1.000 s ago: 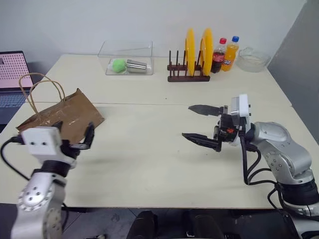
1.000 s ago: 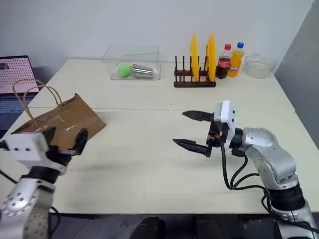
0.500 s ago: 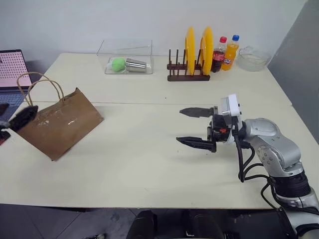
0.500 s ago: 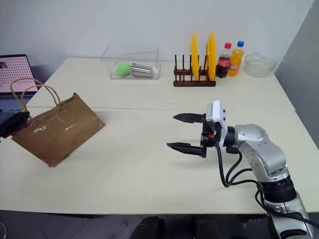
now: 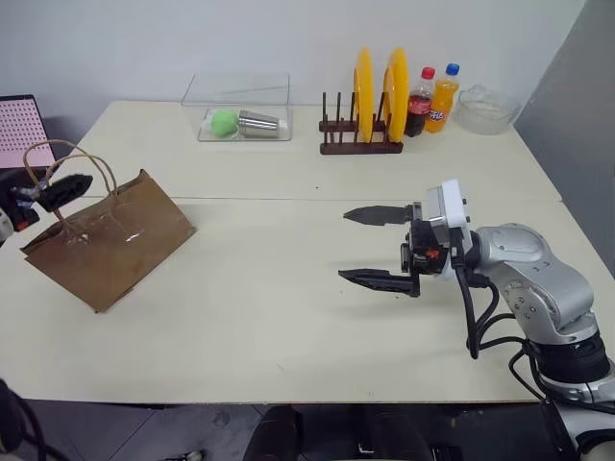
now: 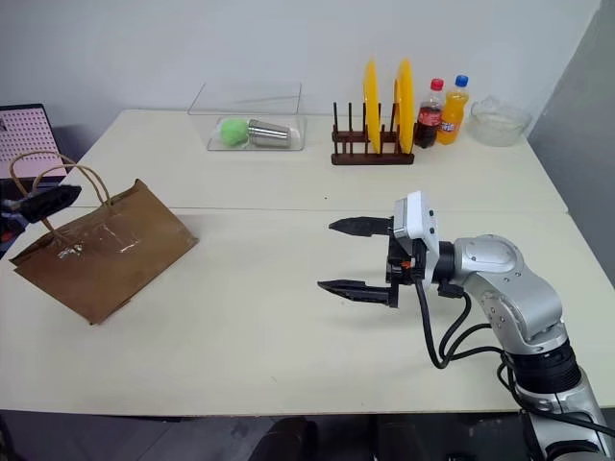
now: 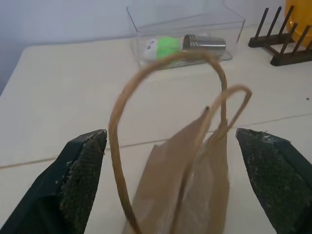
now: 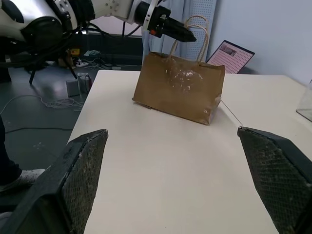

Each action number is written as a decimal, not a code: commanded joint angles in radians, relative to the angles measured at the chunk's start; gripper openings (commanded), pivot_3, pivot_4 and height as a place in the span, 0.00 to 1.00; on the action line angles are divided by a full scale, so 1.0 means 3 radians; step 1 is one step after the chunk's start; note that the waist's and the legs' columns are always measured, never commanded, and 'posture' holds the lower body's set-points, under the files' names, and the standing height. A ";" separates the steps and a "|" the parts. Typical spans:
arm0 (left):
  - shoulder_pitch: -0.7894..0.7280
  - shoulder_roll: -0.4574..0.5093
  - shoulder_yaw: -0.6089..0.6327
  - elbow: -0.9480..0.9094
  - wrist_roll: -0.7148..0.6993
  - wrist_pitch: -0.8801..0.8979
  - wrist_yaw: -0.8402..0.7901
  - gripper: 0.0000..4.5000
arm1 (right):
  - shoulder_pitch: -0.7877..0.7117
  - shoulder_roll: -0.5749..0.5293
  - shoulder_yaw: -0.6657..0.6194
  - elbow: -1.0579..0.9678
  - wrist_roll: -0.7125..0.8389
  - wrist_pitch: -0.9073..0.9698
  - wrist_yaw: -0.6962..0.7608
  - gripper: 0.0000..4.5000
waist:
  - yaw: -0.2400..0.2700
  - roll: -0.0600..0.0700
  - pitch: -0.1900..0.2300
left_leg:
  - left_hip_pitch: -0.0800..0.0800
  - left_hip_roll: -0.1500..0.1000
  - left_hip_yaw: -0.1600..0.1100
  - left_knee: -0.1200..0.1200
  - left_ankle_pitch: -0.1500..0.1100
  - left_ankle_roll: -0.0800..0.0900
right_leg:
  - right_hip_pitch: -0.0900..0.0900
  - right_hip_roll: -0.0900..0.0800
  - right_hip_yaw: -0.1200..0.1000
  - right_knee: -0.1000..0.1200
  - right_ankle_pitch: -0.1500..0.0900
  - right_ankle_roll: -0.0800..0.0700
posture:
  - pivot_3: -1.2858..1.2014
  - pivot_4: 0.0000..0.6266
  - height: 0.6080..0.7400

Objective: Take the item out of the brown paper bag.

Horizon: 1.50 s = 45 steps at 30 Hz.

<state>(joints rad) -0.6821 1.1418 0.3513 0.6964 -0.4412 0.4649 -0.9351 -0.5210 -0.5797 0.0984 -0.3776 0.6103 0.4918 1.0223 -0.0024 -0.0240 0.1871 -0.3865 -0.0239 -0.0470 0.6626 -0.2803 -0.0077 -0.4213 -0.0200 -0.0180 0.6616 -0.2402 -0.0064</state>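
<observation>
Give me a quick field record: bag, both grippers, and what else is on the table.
bag: crinkled brown paper bag with tan cord handles, upright near the table's left edge
bag contents: not visible
left gripper: open, at the handles, holding nothing
right gripper: open, empty, over mid-table, pointing toward the bag
back of table: clear plastic box, wooden rack with yellow plates, cola and orange soda bottles, glass bowl

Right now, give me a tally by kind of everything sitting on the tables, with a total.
Paper bag: 1
Clear box: 1
Green ball: 1
Metal cup: 1
Plate rack: 1
Yellow plates: 2
Soda bottles: 2
Glass bowl: 1
Total: 10
</observation>
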 commanded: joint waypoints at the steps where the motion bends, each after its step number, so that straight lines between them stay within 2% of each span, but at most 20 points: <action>1: -0.0276 0.0133 -0.0095 0.0414 0.0249 -0.0356 -0.0105 0.99 | -0.0017 -0.0057 -0.0084 -0.0152 0.0037 0.0019 -0.0020 1.00 | -0.0009 0.0000 0.0000 | 0.0000 0.0000 0.0000 0.0000 0.0000 0.0000 | 0.0000 0.0000 0.0000 -0.0001 0.0000 0.0000 | 0.52 0.24 1.00; 5: -0.0491 0.0155 -0.0195 0.0727 0.0416 -0.0538 -0.0224 0.80 | -0.0009 -0.0099 -0.0111 -0.0179 0.0057 0.0045 -0.0029 1.00 | -0.0013 -0.0001 0.0000 | 0.0000 0.0000 0.0002 0.0000 0.0000 0.0000 | -0.0002 0.0000 0.0000 0.0004 0.0000 0.0000 | 0.52 0.24 1.00; 16: -0.1252 -0.0003 -0.0364 0.1202 0.0724 -0.0895 -0.0244 0.00 | 0.0046 -0.0127 -0.0124 -0.0256 0.0073 0.0087 -0.0090 1.00 | -0.0012 -0.0007 -0.0001 | 0.0000 0.0000 0.0001 0.0007 0.0000 0.0001 | 0.0000 0.0000 -0.0002 0.0008 -0.0003 0.0007 | 0.52 0.24 1.00; 21: -0.1650 -0.0152 -0.0489 0.1083 0.0759 -0.0814 -0.0553 0.00 | 0.0139 -0.0144 -0.0157 -0.0334 0.0069 0.0095 -0.0161 1.00 | -0.0001 -0.0027 0.0006 | -0.0005 -0.0001 -0.0003 0.0009 0.0000 0.0000 | -0.0001 0.0000 -0.0007 0.0008 -0.0002 0.0005 | 0.52 0.24 1.00; 29: -0.2135 -0.0630 -0.0760 0.0825 0.0755 -0.0620 -0.0997 0.00 | 0.0487 -0.0255 -0.0355 -0.0546 0.0071 0.0205 -0.0393 1.00 | 0.0005 -0.0033 0.0009 | -0.0027 -0.0002 -0.0012 0.0022 0.0001 -0.0001 | -0.0008 0.0000 -0.0015 0.0007 0.0001 0.0002 | 0.52 0.24 1.00; 38: -0.2614 -0.1226 -0.1058 0.1307 0.1043 -0.1075 -0.1202 0.00 | 0.0981 -0.0281 -0.0649 -0.0977 0.0174 0.0450 -0.0899 1.00 | -0.0017 -0.0033 0.0011 | -0.0039 -0.0002 -0.0009 0.0046 0.0000 0.0000 | -0.0011 0.0000 -0.0015 0.0011 0.0002 0.0004 | 0.52 0.24 1.00; 45: -0.2997 -0.1822 -0.1115 0.1807 0.1261 -0.1482 -0.1048 0.00 | 0.1372 -0.0255 -0.0842 -0.1357 0.0292 0.0623 -0.1297 1.00 | 0.0000 -0.0039 0.0014 | -0.0041 -0.0001 -0.0012 0.0051 0.0000 0.0002 | -0.0010 0.0001 -0.0018 0.0016 -0.0001 0.0011 | 0.52 0.24 1.00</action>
<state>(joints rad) -1.5241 0.5966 0.0057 1.2401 -0.0637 0.0570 -1.2647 -0.1131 -0.6569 -0.1207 -0.7358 0.6748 0.6779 0.6559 -0.0024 -0.0356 0.1914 -0.3987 -0.0244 -0.0501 0.6781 -0.2802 -0.0070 -0.4242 -0.0196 -0.0230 0.6664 -0.2408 -0.0024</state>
